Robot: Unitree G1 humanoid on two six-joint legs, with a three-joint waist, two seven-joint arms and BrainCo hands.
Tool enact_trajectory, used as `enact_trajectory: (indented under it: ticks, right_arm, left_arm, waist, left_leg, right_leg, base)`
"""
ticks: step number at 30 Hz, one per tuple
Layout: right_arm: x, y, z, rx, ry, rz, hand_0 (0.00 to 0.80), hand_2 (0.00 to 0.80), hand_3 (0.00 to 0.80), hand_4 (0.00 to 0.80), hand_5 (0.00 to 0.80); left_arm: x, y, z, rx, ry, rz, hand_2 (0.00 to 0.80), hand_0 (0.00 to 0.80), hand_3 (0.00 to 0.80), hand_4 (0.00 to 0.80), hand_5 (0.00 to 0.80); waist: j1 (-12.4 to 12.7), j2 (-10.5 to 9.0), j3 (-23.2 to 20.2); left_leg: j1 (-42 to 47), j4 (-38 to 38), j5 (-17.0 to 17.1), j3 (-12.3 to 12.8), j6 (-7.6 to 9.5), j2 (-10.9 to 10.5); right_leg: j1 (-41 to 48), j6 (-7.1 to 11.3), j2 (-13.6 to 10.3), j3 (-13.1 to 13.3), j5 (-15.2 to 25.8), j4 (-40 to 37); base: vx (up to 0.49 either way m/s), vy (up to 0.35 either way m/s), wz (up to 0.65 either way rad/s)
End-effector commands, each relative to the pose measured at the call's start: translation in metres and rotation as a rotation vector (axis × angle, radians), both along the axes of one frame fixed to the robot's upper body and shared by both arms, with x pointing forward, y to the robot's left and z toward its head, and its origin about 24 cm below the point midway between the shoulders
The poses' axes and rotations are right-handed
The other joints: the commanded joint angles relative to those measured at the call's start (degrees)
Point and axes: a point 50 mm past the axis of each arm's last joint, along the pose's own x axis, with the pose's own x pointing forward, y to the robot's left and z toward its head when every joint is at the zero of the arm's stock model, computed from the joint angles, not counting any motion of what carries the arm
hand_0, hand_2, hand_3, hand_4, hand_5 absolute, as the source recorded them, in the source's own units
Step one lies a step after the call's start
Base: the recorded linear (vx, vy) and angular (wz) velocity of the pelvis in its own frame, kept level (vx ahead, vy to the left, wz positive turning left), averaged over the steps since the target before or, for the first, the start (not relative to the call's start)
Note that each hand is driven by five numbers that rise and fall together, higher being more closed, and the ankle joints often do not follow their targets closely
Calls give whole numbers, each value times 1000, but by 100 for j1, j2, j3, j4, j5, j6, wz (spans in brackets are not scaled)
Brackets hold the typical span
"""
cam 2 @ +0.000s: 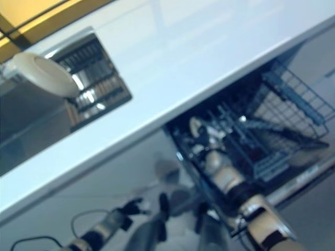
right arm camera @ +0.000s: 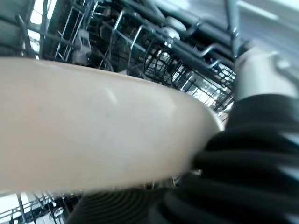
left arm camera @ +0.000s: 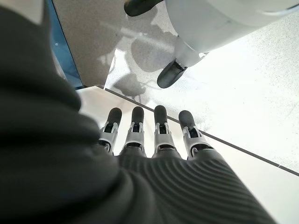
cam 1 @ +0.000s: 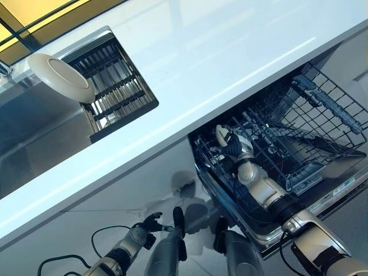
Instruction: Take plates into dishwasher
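From my seat, starting at the far left, one plate [cam 1: 60, 76] leans on edge at the sink [cam 1: 40, 135], propped against the dark drying rack [cam 1: 118, 86] set into the white tabletop [cam 1: 230, 63]; nothing touches it, so I count that one as waiting to be fetched. Lower left, my left hand [cam 1: 150, 222] hangs down by the floor, well apart from any dish; its wrist view shows the fingers [left arm camera: 161, 128] straight, side by side, and holding nothing. Moving right, the dishwasher [cam 1: 322, 198] stands open below the tabletop with its wire rack [cam 1: 322, 123] pulled out. My right hand [cam 1: 231, 144] reaches into the near left corner of that rack, and in its wrist view a second plate [right arm camera: 93, 130] fills most of the frame with the wires just past it. The plate sits against the dark cover of the hand, and the hand is opening to let go of it, though the fingers themselves are hidden from me. I cannot tell whether the plate already rests between the tines or hangs just above them. I see no other plate slotted in the rack, though parts of it are hard to read. By my reckoning the task is at its first loading: this plate is being let go, then the one by the sink has to be brought over
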Motion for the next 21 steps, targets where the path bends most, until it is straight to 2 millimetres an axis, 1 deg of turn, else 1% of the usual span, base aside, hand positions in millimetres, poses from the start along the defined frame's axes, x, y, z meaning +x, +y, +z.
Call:
enact_trajectory:
  ticks: [1, 13, 21]
  right_arm:
    - [-8, 29, -9, 56, 41, 90, 0, 0, 0, 0, 0]
    - [-10, 25, -5, 117, -1, 64, 0, 0, 0, 0, 0]
    - [-15, 13, -2, 193, -55, 17, 0, 0, 0, 0, 0]
  left_arm:
    - [15, 5, 8, 18, -35, 20, 0, 0, 0, 0, 0]
    - [14, 4, 7, 18, -30, 29, 0, 0, 0, 0, 0]
    - [8, 7, 4, 17, -17, 50, 0, 0, 0, 0, 0]
  waist:
    - [-47, -427, 254]
    - [-69, -467, 255]
    - [-119, -524, 209]
  left_leg:
    - [381, -264, -742, 175, -2, -300]
    - [430, -264, -739, 196, 1, -278]
    - [475, -264, -748, 238, 5, -250]
  right_leg:
    - [940, -66, 411, 79, 213, -1720]
    - [998, -79, 437, 110, 215, -1732]
    - [1060, -83, 468, 155, 211, -1746]
  base:
    - [0, 0, 0]
    - [0, 0, 0]
    - [0, 0, 0]
